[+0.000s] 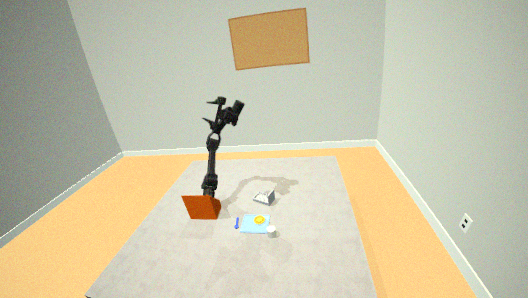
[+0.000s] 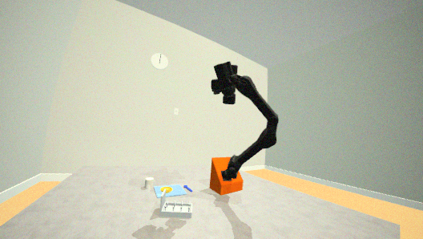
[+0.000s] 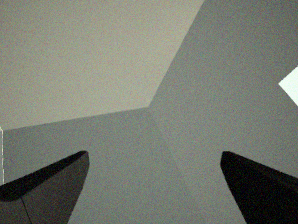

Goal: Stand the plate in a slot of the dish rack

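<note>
From where I stand, the light-blue mat [image 1: 249,228] [image 2: 176,192] is the thing to steer by. The yellow plate [image 1: 259,219] [image 2: 167,189] lies flat on it, toward the side where the pale dish rack [image 1: 263,200] [image 2: 176,214] sits. The rack is near the mat but off it, with small upright rails inside and a taller panel at one end; the plate is outside its slots.

At the mat's corner farther from the rack stands a small white cup [image 1: 271,232] [image 2: 149,183], upright. On the side of the mat facing the orange block [image 1: 201,207] [image 2: 226,187] there's a little blue utensil [image 1: 236,223] [image 2: 188,188] — a spoon, maybe — lying just beside it. That orange block sits farther out on the same side, and the black arm [image 1: 211,162] [image 2: 260,104] rises from it, bent at the elbow.

Way up over the grey tabletop [image 1: 305,260] [image 2: 92,208], well apart from the mat and everything around it, is the gripper [image 1: 207,110] [image 2: 223,84] [image 3: 156,159]. It's released — its two fingers spread wide, nothing between them. The wrist view looks past them at bare walls meeting in a corner, with part of a white shape at one edge; I can't tell what that is.
</note>
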Motion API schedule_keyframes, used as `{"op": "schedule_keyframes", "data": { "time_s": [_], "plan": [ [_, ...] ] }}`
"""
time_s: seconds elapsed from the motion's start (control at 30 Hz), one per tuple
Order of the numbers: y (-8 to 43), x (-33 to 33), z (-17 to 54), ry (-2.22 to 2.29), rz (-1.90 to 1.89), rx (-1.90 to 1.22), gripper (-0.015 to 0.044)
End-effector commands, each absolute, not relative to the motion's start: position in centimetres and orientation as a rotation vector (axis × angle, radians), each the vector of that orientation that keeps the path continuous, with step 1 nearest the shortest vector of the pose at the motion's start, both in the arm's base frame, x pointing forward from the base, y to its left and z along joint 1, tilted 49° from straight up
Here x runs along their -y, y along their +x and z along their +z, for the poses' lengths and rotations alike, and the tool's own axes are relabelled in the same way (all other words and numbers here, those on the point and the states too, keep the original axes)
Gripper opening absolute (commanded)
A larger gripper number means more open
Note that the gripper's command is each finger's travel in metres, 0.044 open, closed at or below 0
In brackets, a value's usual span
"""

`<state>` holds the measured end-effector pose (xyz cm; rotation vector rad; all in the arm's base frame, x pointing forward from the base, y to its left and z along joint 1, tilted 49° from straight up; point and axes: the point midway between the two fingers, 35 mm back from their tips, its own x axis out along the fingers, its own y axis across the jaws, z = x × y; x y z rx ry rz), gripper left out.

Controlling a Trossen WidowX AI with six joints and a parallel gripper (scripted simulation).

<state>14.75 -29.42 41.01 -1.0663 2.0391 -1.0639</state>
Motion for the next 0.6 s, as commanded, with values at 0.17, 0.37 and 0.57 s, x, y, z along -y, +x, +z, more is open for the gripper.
{"op": "schedule_keyframes", "data": {
  "time_s": [0.17,0.37,0.57],
  "plan": [
    [17.2,30.5,37.8,-1.060,-0.902,-2.010,0.0400],
    [20.1,31.3,33.2,-1.023,-0.693,-1.968,0.0400],
    [22.7,31.3,28.5,-0.953,-0.498,-1.925,0.0400]
  ]
}}
